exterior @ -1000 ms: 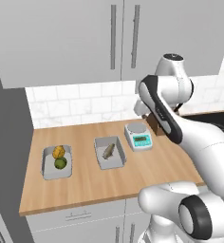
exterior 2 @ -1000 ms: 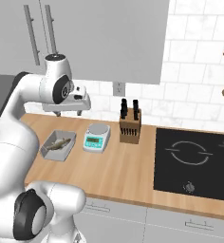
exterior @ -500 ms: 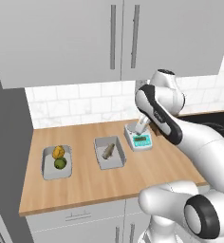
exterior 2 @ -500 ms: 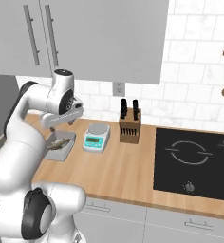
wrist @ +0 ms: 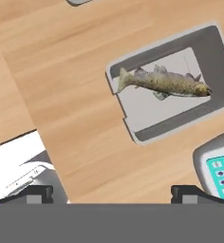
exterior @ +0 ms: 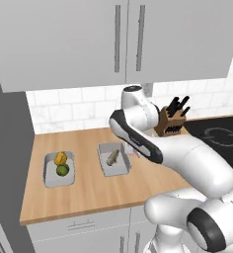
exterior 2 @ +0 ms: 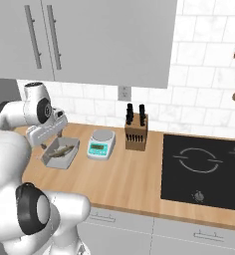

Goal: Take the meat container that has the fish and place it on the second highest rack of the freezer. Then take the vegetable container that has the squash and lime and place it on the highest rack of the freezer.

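Neither base view had shifted since the earlier frame, so the base had stayed still; the arm had swung lower over the counter. At the bottom of the hand view the gripper [wrist: 111,192] stood spread wide with nothing between its tips, above bare wood. Up and right of it lay the fish [wrist: 162,83] in its tray [wrist: 211,45], the scale [wrist: 217,166] at the lower right edge. In the left base view the counter [exterior: 84,190] carried the squash tray [exterior: 51,178] at middle left, well apart from the fish tray, with open wood between and in front. Farther right stood the knife block [exterior 2: 136,136] and the cooktop [exterior 2: 209,172]; cabinets [exterior 2: 84,40] hung across the top.
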Available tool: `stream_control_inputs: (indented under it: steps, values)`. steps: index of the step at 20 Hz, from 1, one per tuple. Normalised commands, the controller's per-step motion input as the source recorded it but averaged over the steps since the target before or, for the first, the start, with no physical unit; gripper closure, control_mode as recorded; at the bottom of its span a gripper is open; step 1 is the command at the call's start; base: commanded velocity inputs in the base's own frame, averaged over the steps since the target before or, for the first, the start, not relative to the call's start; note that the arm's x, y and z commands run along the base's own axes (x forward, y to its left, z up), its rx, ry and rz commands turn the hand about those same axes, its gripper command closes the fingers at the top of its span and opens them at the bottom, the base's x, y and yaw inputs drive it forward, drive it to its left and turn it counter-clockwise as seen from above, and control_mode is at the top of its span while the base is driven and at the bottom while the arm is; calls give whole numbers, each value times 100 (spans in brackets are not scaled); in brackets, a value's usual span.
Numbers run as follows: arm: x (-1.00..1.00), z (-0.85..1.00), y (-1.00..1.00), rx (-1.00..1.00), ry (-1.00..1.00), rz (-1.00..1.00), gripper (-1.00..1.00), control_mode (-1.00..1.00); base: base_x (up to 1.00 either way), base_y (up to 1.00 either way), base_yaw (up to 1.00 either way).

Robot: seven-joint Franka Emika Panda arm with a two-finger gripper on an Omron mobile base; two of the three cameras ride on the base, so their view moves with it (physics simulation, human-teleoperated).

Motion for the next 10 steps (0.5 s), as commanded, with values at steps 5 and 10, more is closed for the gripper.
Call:
stream_control_inputs:
  steps: [5, 10]
  values:
    - [0, -42, 24, -12, 0, 0, -100, -100, 0, 0, 0]
    - [0, -48, 13, 0, 0, 0, -100, -100, 0, 0, 0]
